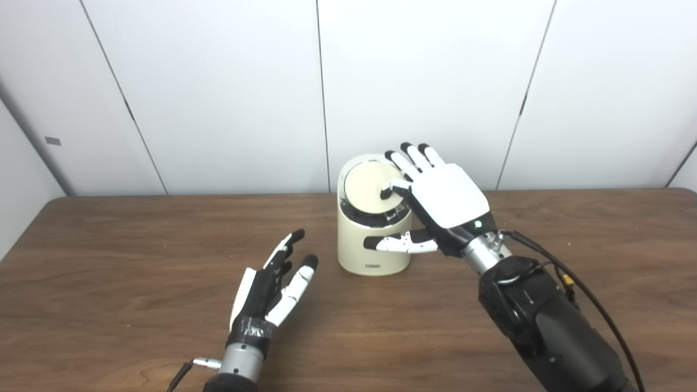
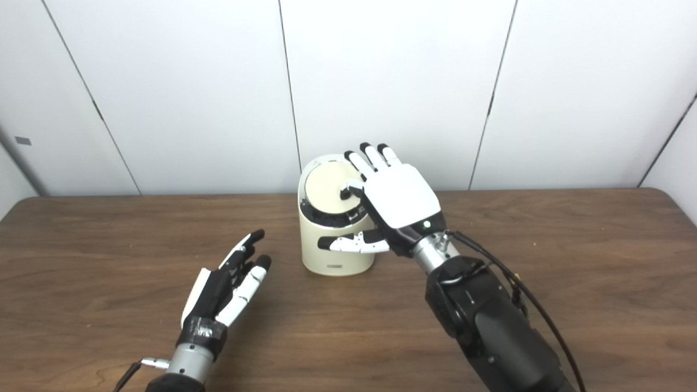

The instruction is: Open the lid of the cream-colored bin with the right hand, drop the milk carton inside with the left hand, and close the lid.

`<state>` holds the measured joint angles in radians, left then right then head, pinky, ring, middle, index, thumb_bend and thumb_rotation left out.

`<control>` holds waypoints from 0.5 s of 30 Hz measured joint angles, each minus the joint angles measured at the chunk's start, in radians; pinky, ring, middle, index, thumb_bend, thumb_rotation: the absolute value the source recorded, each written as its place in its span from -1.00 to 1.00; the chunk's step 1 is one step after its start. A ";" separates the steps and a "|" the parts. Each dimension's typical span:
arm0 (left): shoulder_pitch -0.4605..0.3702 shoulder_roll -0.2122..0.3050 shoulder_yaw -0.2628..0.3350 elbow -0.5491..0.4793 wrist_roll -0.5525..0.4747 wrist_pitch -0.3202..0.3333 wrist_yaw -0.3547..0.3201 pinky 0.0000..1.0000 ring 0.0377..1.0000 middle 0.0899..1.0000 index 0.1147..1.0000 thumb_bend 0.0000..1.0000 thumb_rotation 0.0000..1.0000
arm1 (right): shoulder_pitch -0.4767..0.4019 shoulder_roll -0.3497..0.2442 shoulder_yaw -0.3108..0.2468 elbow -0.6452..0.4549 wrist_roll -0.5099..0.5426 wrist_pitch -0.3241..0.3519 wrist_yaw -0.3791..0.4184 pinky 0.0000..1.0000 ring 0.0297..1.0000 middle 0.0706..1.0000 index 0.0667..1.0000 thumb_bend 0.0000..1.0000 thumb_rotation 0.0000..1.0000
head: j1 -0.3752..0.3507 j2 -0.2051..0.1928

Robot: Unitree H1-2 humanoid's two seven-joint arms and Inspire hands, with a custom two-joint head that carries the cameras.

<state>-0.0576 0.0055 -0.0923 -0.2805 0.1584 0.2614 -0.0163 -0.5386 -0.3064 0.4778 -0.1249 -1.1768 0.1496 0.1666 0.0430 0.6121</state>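
Right hand [image 1: 444, 198] – fingers spread, one fingertip on lid [image 1: 370, 188] at 3 o'clock: press lid level. Left hand [image 1: 272, 286] empty, spread.

A dark brown wood-grain table [image 1: 136, 261] fills the lower part of both views, its far edge running straight beneath a white paneled wall [image 1: 218, 92]. Thin dark seams [image 1: 322, 92] divide the wall into broad panels. A small grey rectangular tag [image 1: 53, 141] sits on the left-hand panel.
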 measured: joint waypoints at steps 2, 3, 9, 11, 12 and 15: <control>0.000 -0.002 -0.001 -0.003 0.000 0.000 0.000 1.00 1.00 1.00 0.95 0.05 0.34 | -0.002 0.004 0.001 0.000 -0.010 0.000 0.006 1.00 1.00 0.89 0.23 0.17 1.00 | 0.002 0.000; 0.000 -0.003 -0.001 -0.003 0.000 0.000 0.000 1.00 1.00 1.00 0.95 0.06 0.34 | -0.002 0.005 0.001 0.000 -0.014 0.000 0.008 1.00 1.00 0.89 0.23 0.17 1.00 | 0.002 0.000; 0.000 -0.007 0.000 -0.003 -0.001 0.000 0.000 1.00 1.00 1.00 0.94 0.03 0.31 | 0.002 0.011 -0.016 0.000 -0.007 0.001 0.017 1.00 1.00 0.89 0.28 0.16 1.00 | 0.005 0.000; 0.000 -0.007 0.001 -0.003 -0.003 0.000 0.000 1.00 1.00 1.00 0.94 0.03 0.31 | 0.010 0.018 -0.035 -0.002 0.017 0.003 0.017 1.00 1.00 0.88 0.32 0.15 1.00 | 0.005 0.000; 0.000 -0.007 0.001 -0.003 -0.003 0.000 0.000 1.00 1.00 1.00 0.94 0.03 0.31 | 0.016 0.023 -0.050 -0.004 0.035 0.004 0.017 1.00 1.00 0.87 0.36 0.13 0.96 | 0.005 0.000; 0.000 -0.009 0.001 -0.003 -0.005 0.001 0.000 1.00 1.00 1.00 0.94 0.01 0.34 | 0.042 0.046 -0.105 -0.006 0.123 0.002 0.012 1.00 1.00 0.87 0.69 0.07 0.99 | 0.003 -0.003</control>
<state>-0.0580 -0.0031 -0.0909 -0.2835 0.1536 0.2623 -0.0165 -0.4963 -0.2600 0.3730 -0.1309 -1.0537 0.1519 0.1784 0.0460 0.6090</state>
